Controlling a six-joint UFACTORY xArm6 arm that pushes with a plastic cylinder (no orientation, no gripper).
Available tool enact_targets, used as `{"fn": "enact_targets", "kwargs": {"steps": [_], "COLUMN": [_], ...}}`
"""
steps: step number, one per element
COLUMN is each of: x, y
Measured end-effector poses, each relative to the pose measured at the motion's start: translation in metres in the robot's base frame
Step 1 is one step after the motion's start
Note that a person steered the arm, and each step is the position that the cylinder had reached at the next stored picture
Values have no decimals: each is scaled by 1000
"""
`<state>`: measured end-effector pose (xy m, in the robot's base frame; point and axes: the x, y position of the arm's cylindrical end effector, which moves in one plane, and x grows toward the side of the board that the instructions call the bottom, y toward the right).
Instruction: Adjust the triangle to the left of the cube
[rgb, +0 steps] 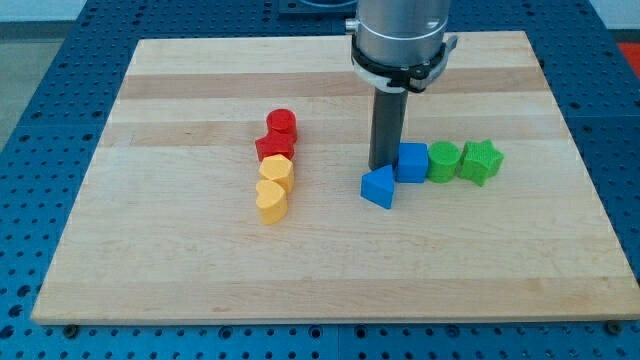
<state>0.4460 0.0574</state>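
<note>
My tip (383, 166) sits just behind the blue triangle (379, 187), beside the blue cube (411, 162), its very end partly hidden; no jaws.

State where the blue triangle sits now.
The blue triangle lies right of the board's centre, against the blue cube's lower-left corner, just below my tip.
</note>
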Motion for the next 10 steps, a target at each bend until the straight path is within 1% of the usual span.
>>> {"fn": "enact_targets", "kwargs": {"steps": [1, 4, 6, 10], "x": [0, 0, 1, 31], "y": [0, -40, -54, -64]}}
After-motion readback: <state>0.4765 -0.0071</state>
